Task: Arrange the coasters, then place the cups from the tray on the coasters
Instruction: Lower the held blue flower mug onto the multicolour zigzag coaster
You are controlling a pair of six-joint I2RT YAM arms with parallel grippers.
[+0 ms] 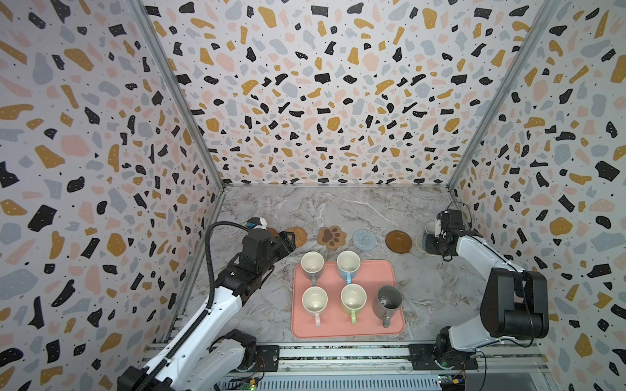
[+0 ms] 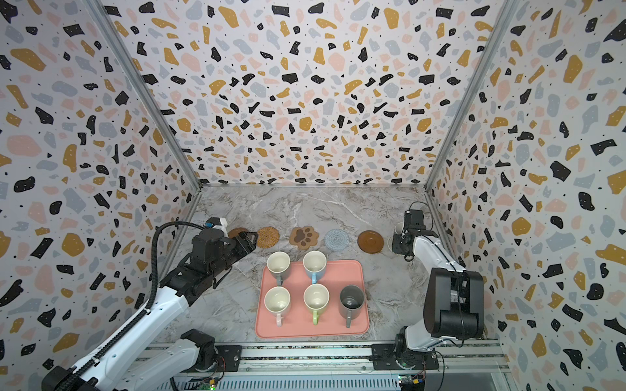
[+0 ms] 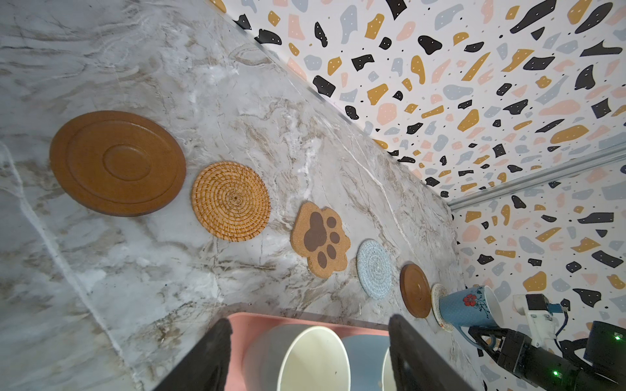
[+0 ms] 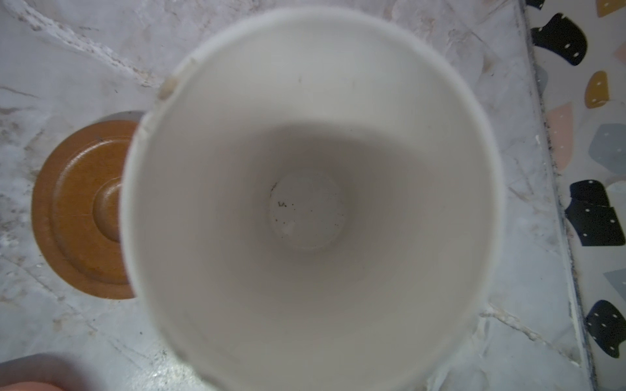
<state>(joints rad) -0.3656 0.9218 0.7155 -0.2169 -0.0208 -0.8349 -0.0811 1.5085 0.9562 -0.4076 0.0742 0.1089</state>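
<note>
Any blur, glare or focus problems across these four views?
Right wrist view: the mug fills the frame, soft and out of focus. Left wrist view: rattan coaster crisp, left pincer's fingers blurred up close. Both top views: evenly lit, sharp.

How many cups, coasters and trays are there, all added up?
Cups: 6
Coasters: 6
Tray: 1
Total: 13

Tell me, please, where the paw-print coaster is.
In both top views the paw-print coaster lies mid-table, between the rattan coaster and the grey-blue crochet coaster, behind the tray.
</note>
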